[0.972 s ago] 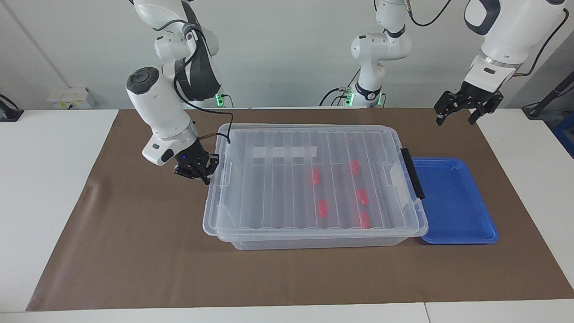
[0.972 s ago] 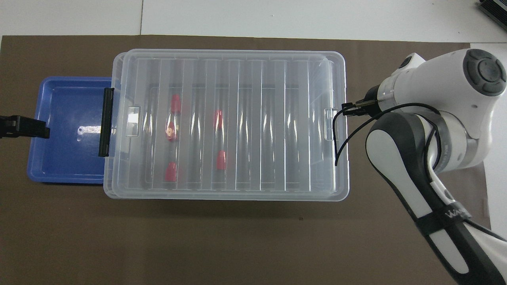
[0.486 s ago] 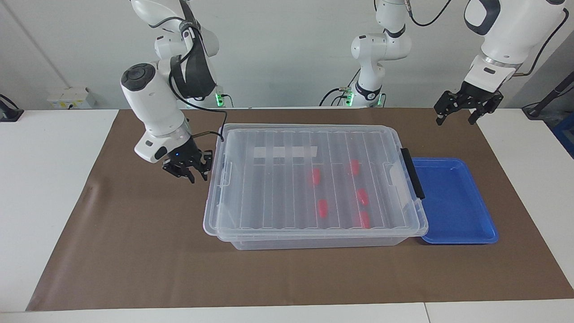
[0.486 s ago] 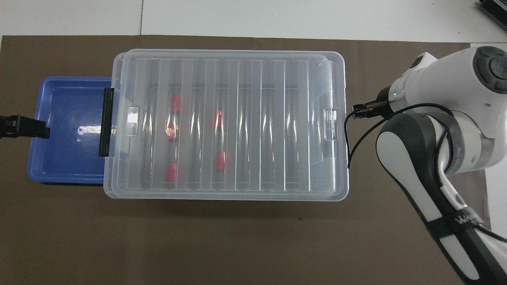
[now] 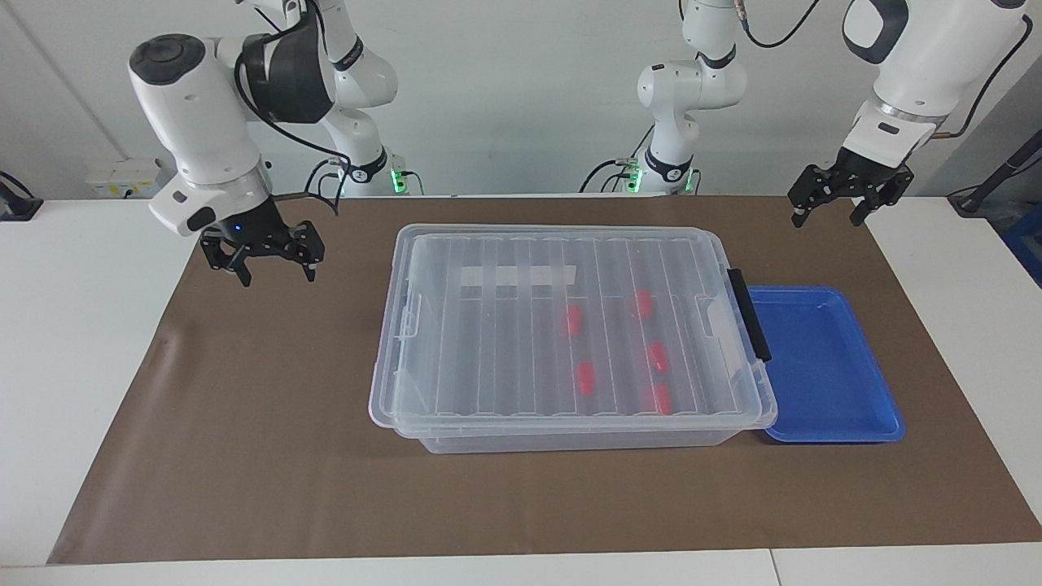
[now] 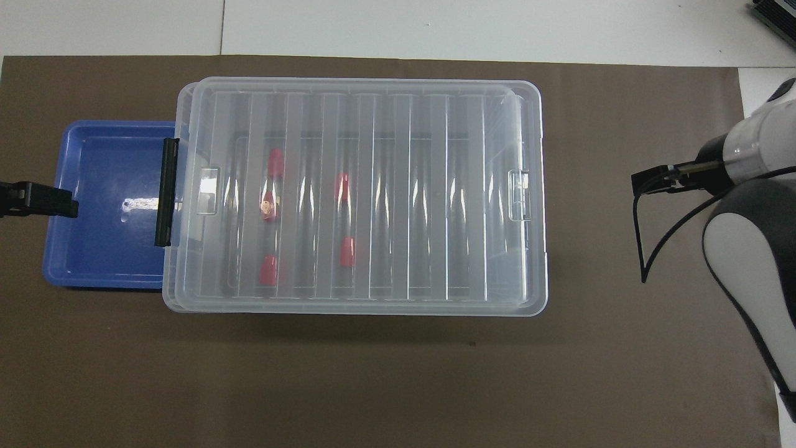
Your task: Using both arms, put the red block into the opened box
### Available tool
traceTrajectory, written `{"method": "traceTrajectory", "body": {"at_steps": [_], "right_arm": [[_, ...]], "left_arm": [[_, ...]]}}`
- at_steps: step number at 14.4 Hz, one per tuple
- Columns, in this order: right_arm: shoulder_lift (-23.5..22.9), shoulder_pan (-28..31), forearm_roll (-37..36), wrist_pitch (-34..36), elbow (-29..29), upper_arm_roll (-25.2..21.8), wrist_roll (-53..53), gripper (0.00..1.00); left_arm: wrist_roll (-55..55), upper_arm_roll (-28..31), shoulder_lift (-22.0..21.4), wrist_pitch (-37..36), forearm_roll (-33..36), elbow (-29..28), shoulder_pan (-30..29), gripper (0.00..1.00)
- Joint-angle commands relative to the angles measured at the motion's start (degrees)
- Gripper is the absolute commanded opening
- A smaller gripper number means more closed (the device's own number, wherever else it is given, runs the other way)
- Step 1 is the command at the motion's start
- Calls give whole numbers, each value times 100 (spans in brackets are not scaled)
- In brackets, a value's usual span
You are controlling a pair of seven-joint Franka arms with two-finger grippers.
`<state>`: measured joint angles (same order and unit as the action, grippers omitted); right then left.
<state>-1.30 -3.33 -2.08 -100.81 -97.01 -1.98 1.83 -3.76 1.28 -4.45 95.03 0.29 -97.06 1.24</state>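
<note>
Moving away from the box, the right arm's jaws (image 5: pixel 264 259) have gone up and now hang over the brown mat (image 5: pixel 244 423) toward the right arm's end of the desk (image 5: pixel 73 342). A second ago they were down at the edge of the lid, shut. Now they are open and hold nothing.

On the mat in the middle of the desk sits the big clear plastic box (image 5: pixel 570 439). Its clear ribbed lid (image 5: pixel 488 325) lies flat on top, so the box looks closed. A black latch bar (image 5: pixel 749 313) is at the end by the left arm. Touching that end is a flat blue plastic tray (image 5: pixel 822 366) with nothing in it.

High over the blue tray, the left arm's jaws (image 5: pixel 838 210) wait. They are open and empty too.

Five small red plastic blocks (image 5: pixel 573 320) lie in the box, under the lid, toward the left arm's end.

I think the job is nearly over. All the blocks I can see are inside, and none are left in the tray or on the mat. Only the arms may need to go back to rest.
</note>
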Motion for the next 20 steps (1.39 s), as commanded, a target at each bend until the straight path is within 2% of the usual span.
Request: {"method": "traceTrajectory", "body": {"at_steps": [1,6,16,18,20], "right_arm": [[59,87,-143,639,418,48,-445,100],[130,263,155,1747,981,40,-825,100],[270,202,226,1722,745,84,-711,100],[340,-79,217,1679,587,-187,-711,100],[341,-80,217,1661,569,-215,-685,100]], "left_arm": [[-19,65,-12,-28,-91,3,61,100],[-19,65,-12,-28,-91,3,61,100],[-19,65,-12,-19,-91,3,69,100],[-19,65,-12,-19,-91,3,69,100],[-19,65,-12,-11,-91,-6,69,100]]}}
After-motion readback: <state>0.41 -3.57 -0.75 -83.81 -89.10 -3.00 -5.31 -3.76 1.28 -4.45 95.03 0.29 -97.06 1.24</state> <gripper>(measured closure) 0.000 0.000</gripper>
